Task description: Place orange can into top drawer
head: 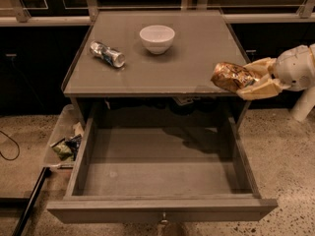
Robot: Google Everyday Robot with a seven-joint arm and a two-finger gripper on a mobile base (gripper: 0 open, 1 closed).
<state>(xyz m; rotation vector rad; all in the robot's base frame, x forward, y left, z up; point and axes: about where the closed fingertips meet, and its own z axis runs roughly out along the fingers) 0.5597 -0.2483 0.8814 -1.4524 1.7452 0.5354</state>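
My gripper [246, 78] is shut on the orange can [228, 76], a dented orange-gold can held on its side. It hangs in the air over the front right corner of the table top [187, 68], above the back right of the top drawer [157, 168]. The drawer is pulled fully open below the table, wide and shallow, with a bare grey bottom and a small knob at its front edge. The arm reaches in from the right.
A white bowl [157, 38] stands at the back middle of the table top. A silver-and-blue can [107, 54] lies on its side at the left. A clear plastic bin of wrappers [64, 144] sits on the floor left of the drawer.
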